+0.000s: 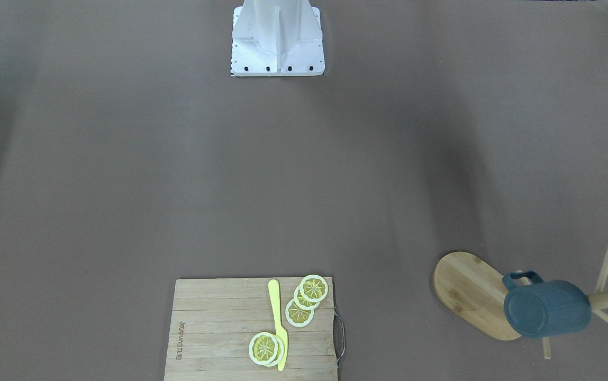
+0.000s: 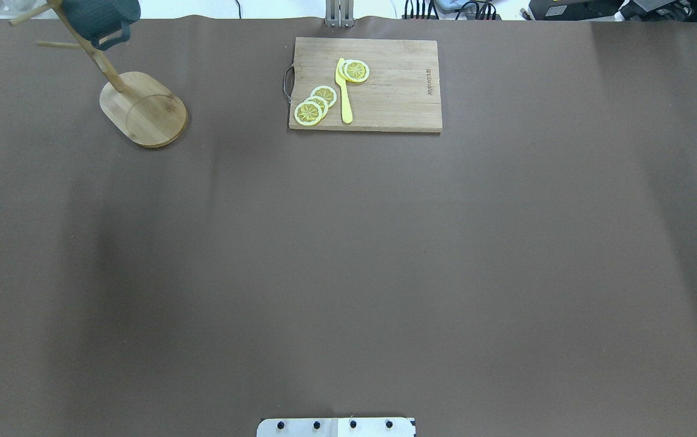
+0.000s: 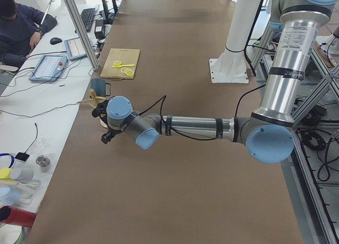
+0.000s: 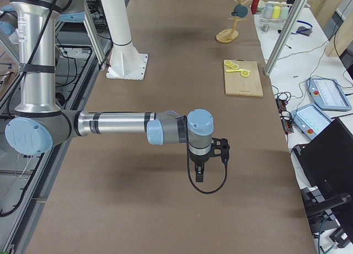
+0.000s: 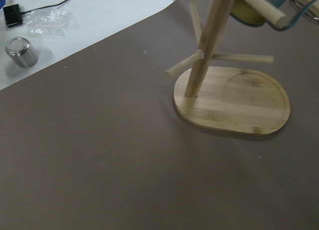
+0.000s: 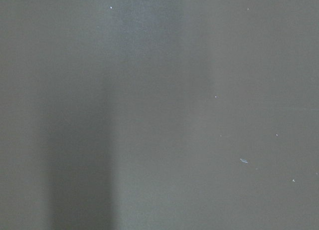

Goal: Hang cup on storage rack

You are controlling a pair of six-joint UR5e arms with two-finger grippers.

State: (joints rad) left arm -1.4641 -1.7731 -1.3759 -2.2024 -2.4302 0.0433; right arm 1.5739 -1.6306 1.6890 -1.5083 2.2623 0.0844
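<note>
The slate-blue cup (image 1: 547,309) hangs tilted on an upper peg of the bamboo storage rack (image 1: 468,291), clear of the table. Cup (image 2: 102,15) and rack (image 2: 142,109) stand at the far left corner in the overhead view. The left wrist view looks at the rack (image 5: 229,100) from close by, with the cup's edge (image 5: 259,3) at the top. My left gripper (image 3: 105,136) hovers near the rack, apart from it; I cannot tell whether it is open. My right gripper (image 4: 201,174) hangs over bare table far from the rack; I cannot tell its state either.
A wooden cutting board (image 2: 397,91) with lemon slices (image 2: 316,104) and a yellow knife (image 2: 344,91) lies at the far middle. The white robot base (image 1: 277,39) stands on the near side. A metal tin (image 5: 21,51) sits beyond the table edge. An operator (image 3: 18,27) sits at the side bench.
</note>
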